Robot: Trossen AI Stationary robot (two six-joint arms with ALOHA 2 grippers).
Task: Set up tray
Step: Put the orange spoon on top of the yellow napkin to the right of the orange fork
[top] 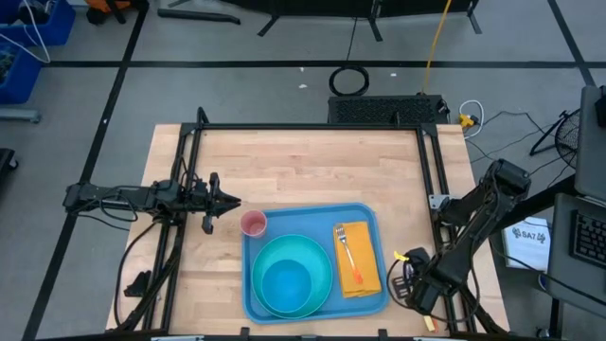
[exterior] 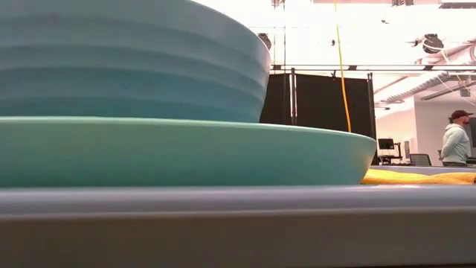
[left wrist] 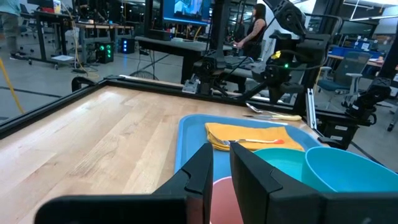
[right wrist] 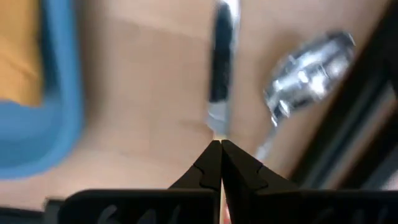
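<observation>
The blue tray [top: 305, 216] lies at the table's near middle. On it are a turquoise plate [top: 317, 248] with a turquoise bowl [top: 286, 284], a yellow napkin [top: 365, 275] bearing an orange-handled fork [top: 347, 254], and a pink cup [top: 253, 224] in the far left corner. My left gripper [top: 234, 201] hovers just left of the cup, fingers narrowly open [left wrist: 221, 163] with the cup [left wrist: 221, 196] below them. My right gripper [top: 405, 259] is low beside the tray's right rim, shut [right wrist: 221, 144] above a knife [right wrist: 219, 62]. A spoon [right wrist: 305, 74] lies beside the knife. My right gripper is empty above the knife, which lies on the table; the fingers hide most of its yellow handle from the wrist view. The blade [right wrist: 220, 56] runs straight on from the tips over the wood.
The low view is filled by the tray rim [exterior: 238, 201], plate [exterior: 186, 152] and bowl [exterior: 126, 59]. A black frame [top: 312, 127] borders the table's far, left and right sides. Bare wood spreads beyond the tray [left wrist: 112, 130]. People stand far off in the room [exterior: 454, 141].
</observation>
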